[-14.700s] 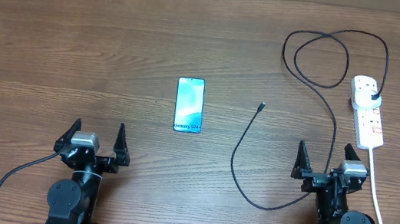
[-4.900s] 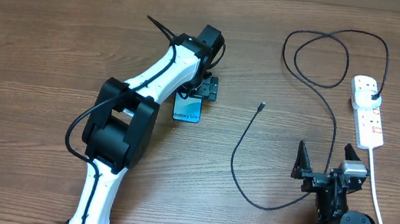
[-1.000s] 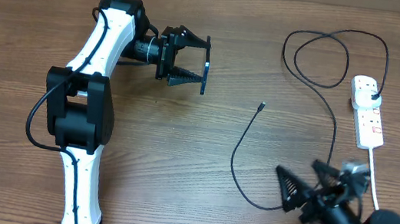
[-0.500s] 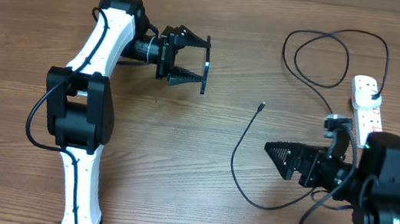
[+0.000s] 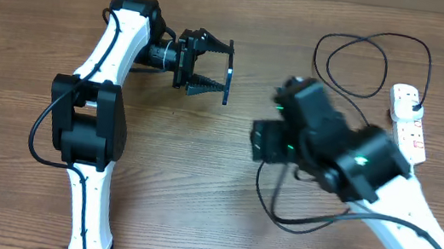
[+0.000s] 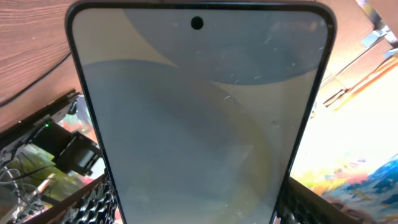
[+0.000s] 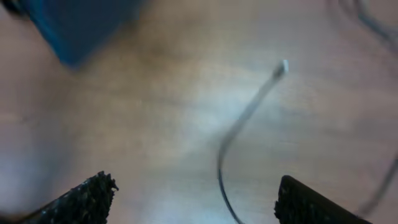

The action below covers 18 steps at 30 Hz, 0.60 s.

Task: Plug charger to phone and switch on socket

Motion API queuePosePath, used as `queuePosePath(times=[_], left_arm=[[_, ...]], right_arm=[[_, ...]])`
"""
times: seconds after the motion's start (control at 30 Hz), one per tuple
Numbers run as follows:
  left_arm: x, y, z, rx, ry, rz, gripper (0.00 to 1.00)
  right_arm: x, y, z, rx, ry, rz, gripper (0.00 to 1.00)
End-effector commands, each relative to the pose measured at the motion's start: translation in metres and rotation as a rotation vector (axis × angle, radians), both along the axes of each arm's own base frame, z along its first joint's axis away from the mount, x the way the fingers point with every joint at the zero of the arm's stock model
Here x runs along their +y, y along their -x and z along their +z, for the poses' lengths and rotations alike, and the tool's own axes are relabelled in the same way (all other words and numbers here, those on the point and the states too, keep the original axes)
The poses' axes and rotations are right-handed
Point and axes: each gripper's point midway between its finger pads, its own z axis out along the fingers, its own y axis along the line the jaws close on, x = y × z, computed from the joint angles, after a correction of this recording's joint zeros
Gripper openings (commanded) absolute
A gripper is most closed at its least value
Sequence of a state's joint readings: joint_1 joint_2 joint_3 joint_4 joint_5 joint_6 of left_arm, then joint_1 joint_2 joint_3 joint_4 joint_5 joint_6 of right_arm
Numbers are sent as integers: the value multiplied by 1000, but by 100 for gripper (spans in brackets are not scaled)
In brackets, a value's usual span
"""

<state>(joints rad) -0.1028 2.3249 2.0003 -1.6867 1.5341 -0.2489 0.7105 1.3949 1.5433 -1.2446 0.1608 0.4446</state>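
My left gripper (image 5: 210,70) is shut on the phone (image 5: 229,74) and holds it on edge above the table at the back left. In the left wrist view the phone (image 6: 199,118) fills the frame, its screen greyish, between my fingers (image 6: 96,202). My right gripper (image 5: 264,140) hangs open over the middle of the table and covers the plug tip from above. In the blurred right wrist view the charger cable's plug tip (image 7: 283,67) lies on the wood ahead of my open gripper (image 7: 199,202). The charger cable (image 5: 367,70) loops to its adapter (image 5: 414,105) in the socket (image 5: 414,137).
The socket's thick white cord (image 5: 422,181) runs toward the front right, partly under my right arm. A blurred blue shape (image 7: 81,25) sits at the top left of the right wrist view. A slack bend of the cable (image 5: 279,214) lies below my right arm.
My right arm has swung from the front right up and left to over the cable's plug end. My left arm still holds the phone in the same place.
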Motion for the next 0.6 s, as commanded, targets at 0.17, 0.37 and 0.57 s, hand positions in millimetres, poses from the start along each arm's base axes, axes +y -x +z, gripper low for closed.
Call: queuePosePath(times=[0.17, 0.37, 0.57], left_arm=[[-2, -5, 13, 22, 41, 18, 59], [-2, -5, 13, 21, 40, 18, 60], [-2, -5, 13, 21, 39, 17, 61]], right_arm=[[52, -43, 64, -295, -160, -51, 80], [82, -61, 16, -239, -76, -16, 77], [87, -71, 19, -275, -85, -28, 67]])
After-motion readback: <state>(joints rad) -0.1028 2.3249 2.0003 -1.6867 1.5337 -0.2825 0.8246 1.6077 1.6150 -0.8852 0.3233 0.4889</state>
